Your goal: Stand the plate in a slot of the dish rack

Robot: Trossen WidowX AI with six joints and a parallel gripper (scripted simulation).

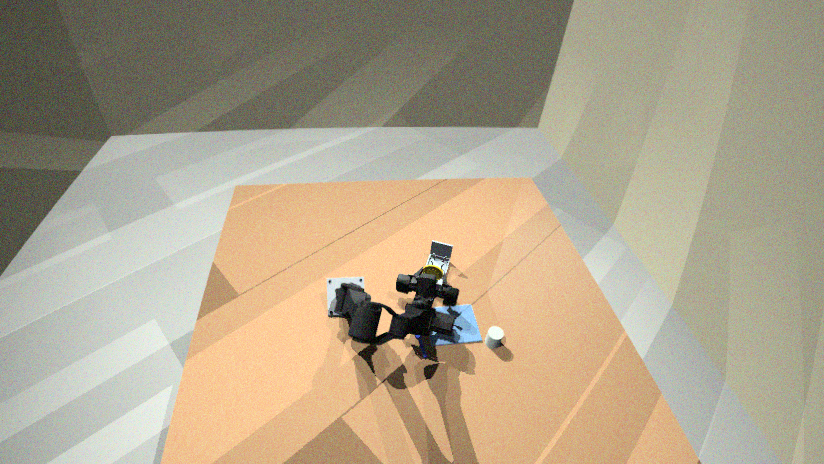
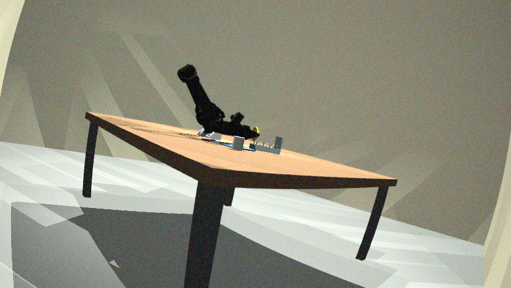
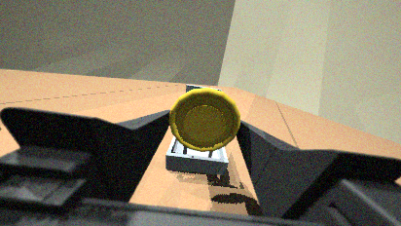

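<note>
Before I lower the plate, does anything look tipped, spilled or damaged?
Nothing stands out: the yellow plate is upright in the gripper, and the white cylinder stands upright.

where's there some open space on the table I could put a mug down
Best bet: the stretch between the white cylinder and the right table edge in the top view. Another lies beyond the dish rack, toward the far edge. It's crowded around the gripper, plate and blue mat.
</note>
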